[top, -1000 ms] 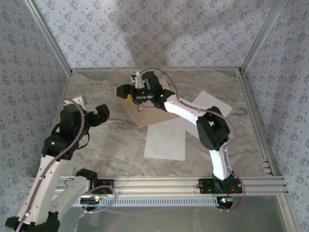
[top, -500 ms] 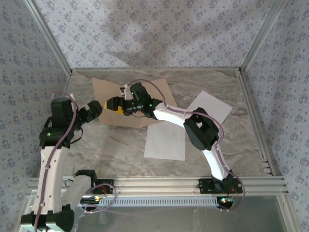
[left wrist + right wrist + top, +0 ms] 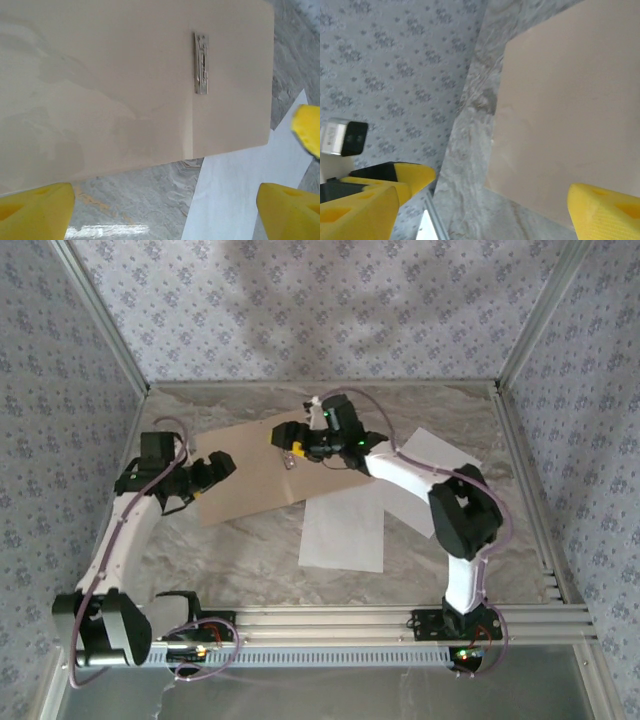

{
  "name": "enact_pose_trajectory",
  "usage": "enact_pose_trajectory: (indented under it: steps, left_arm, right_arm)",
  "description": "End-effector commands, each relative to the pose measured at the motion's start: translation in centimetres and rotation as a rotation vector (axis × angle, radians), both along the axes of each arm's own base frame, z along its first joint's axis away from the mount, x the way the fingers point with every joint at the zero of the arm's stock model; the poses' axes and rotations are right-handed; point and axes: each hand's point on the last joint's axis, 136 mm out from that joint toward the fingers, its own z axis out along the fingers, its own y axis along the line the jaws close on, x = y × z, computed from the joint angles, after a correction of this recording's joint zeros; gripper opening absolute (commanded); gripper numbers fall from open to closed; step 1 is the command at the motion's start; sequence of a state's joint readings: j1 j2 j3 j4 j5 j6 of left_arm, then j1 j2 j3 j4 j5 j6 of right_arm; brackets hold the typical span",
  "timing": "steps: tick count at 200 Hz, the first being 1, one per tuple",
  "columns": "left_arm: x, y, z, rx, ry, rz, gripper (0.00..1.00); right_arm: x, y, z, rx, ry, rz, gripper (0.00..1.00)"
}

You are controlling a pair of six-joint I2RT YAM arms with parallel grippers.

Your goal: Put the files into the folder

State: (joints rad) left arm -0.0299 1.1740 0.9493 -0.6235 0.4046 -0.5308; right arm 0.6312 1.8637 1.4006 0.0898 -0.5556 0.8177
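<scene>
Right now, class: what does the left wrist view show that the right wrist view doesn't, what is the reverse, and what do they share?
Left wrist: a metal clip next to the centre crease, and a white sheet beside the folder. Right wrist: the patterned wall behind the table. Both: the open tan folder, the marble table, and each arm's own tool standing open, the left tool and the right tool.

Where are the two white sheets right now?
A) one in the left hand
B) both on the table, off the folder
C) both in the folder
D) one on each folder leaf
B: the near sheet and the far sheet lie on the table beside the open folder.
</scene>
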Motion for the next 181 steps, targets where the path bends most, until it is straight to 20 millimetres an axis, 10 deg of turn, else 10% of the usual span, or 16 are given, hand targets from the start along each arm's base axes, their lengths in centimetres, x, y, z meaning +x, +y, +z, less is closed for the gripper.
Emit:
enact_pose_trajectory:
  steps: [1, 68, 181]
  left_arm:
    - [2.4, -2.3, 1.3, -0.019, -0.072, -0.105, 0.94]
    - [9.5, -7.2, -0.9, 0.071, -0.066, -0.252, 0.93]
    - [22.9, -15.7, -4.1, 0.116, -0.109, -0.426, 0.92]
  right_arm:
    - [-0.4, -3.7, -2.7, -0.138, 0.01, -0.043, 0.89]
    - [-2.9, -12.4, -7.5, -0.371, 0.118, -0.175, 0.88]
    - [-12.2, -19.7, -13.2, -0.463, 0.294, -0.247, 0.82]
